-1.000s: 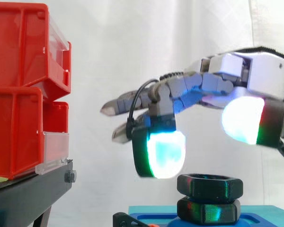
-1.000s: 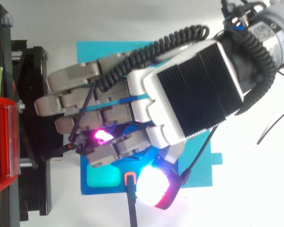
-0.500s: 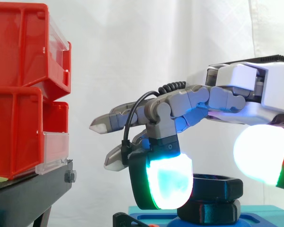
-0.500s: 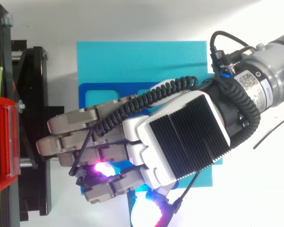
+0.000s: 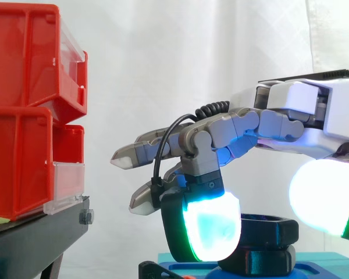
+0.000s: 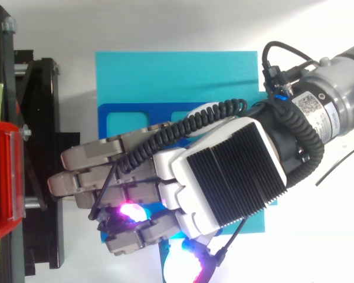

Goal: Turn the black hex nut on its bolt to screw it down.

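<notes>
Where hand [image 5: 314, 116] hovers, nut [image 5: 269, 230] flat, axis vertical

1 arm [image 6: 342, 88], grey, entering at the upper right of the top view and slanting down toward the lower centre. 1 wrist [image 6: 295, 132], dark, in line with the arm. 1 hand [image 6: 224, 177], back uppermost with a black ribbed cover, reaching toward the left edge. Side view: the hand [image 5: 314, 107] comes in from the right edge at mid-height, palm downward, roughly level, white housing at the right.
</notes>
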Available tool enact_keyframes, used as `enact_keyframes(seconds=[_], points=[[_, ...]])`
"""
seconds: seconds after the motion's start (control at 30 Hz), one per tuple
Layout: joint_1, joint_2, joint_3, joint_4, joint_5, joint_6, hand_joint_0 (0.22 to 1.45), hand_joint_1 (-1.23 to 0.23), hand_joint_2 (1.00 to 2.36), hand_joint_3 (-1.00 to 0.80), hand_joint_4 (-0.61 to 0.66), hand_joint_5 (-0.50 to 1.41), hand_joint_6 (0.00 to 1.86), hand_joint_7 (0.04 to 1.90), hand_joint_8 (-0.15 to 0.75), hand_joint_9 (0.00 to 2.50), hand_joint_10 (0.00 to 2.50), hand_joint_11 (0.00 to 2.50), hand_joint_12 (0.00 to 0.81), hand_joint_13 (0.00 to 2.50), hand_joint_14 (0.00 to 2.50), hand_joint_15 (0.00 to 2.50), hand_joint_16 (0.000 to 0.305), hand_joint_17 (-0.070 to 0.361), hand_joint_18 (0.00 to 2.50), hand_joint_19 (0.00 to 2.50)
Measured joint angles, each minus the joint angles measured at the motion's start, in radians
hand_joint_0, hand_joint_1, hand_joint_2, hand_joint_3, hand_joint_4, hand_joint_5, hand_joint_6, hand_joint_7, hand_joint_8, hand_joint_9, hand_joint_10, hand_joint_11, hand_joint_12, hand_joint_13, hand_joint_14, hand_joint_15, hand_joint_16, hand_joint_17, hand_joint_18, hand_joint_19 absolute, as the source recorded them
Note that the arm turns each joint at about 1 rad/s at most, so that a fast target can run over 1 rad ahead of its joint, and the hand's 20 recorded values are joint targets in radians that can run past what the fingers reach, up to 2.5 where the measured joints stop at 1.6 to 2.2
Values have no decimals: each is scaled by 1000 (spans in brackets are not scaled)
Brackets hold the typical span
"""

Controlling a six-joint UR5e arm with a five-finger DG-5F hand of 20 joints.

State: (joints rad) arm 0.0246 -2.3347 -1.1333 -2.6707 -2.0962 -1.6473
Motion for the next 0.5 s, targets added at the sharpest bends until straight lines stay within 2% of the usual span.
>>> enact_keyframes(seconds=[0.23, 0.5], points=[[-12, 0, 0, 1, -15, -3, 457, -239, 1000, -500, 122, -14, 525, 1455, 216, 807, 2, 51, 327, 404, 0, 0, 44, 100, 236, 172], [-34, 0, 0, 1, -51, -3, 457, -238, 1000, -500, 118, -14, 513, 1465, 218, 791, 0, 55, 333, 392, 0, 0, 44, 100, 233, 154]])
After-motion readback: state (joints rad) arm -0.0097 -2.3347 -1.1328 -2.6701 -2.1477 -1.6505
